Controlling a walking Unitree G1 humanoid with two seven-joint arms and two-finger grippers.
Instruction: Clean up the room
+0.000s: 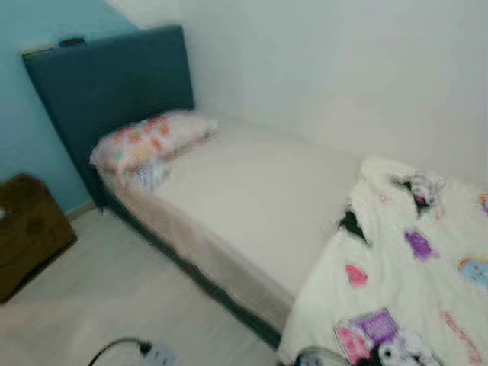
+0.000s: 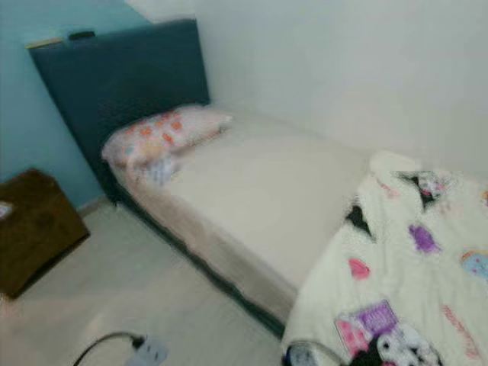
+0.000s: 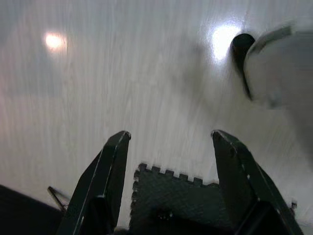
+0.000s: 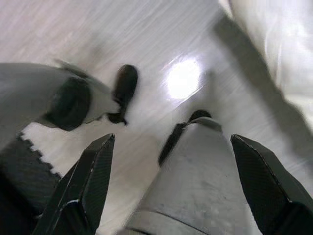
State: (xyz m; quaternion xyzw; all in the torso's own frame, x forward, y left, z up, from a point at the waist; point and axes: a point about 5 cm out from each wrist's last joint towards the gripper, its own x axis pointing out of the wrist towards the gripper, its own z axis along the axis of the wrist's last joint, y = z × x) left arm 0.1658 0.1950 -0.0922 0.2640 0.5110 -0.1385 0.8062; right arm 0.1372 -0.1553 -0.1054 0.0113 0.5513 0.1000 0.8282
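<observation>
On bare bed (image 1: 259, 198), rumpled cartoon-print blanket (image 1: 412, 290); left claw (image 3: 168, 142), right claw (image 4: 171, 147) both spread, empty.

Light: bright, even, soft over the bed (image 1: 259, 198).
Glare: two white spots on the floor (image 3: 146, 73).
Blur: head views soft; wrist views streaked.
Shadows: faint.

The bed (image 1: 252, 198) carries a smooth, matt cream sheet, and its headboard (image 1: 107, 84) looks like matt dark-teal fabric. At the head of the bed lies a soft cloth pillow (image 1: 149, 141) with a flower print; at its foot, a fluffy white blanket (image 1: 412, 282) printed with cartoons. Beside the bed, a brown cardboard box (image 1: 30, 229) stands on pale glossy floor (image 3: 122, 73) that mirrors 2 lights.
</observation>
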